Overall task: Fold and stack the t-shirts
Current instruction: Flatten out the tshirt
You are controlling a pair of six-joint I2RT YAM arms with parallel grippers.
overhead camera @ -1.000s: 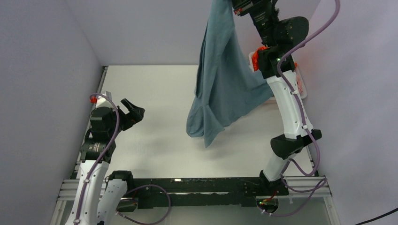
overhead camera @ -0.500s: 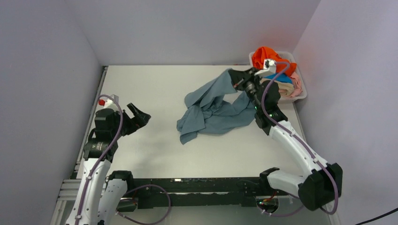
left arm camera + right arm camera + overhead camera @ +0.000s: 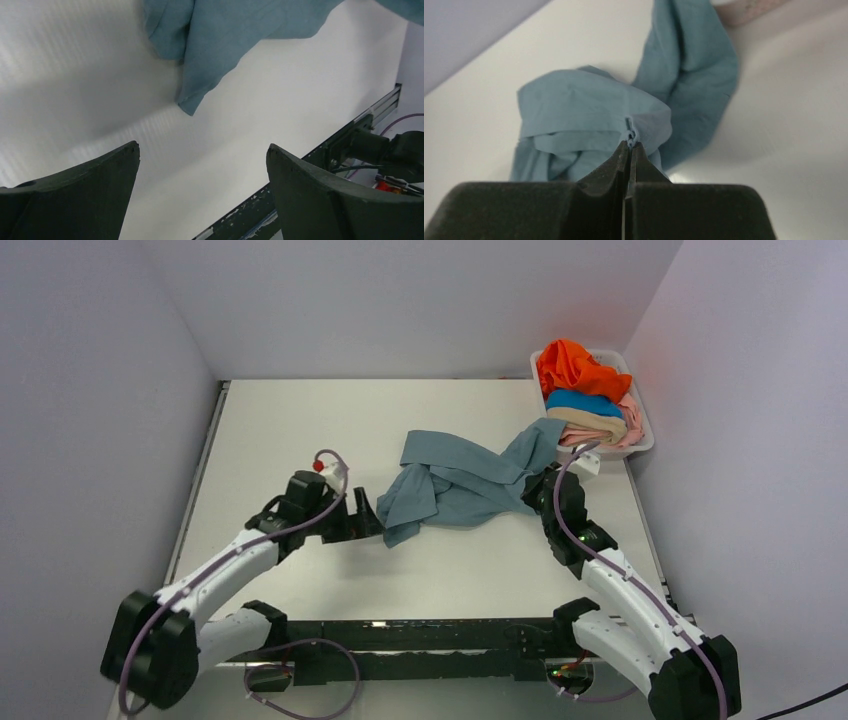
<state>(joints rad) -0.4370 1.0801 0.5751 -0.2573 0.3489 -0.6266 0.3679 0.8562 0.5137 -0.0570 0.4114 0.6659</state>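
The right gripper (image 3: 629, 146) pinches a fold of the grey-blue shirt (image 3: 455, 480), which lies bunched up just past its tips. The left gripper (image 3: 202, 147) has its fingers apart, the shirt's corner just ahead

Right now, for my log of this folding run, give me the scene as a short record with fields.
grey-blue shirt: crumpled on table, unfolded
right tool: shut, pinching a fold of the grey-blue shirt
left tool: open, beside the shirt's near corner, not touching
basket: far right; holds orange shirt, bright blue shirt, tan shirt, pink shirt
stack: none begun
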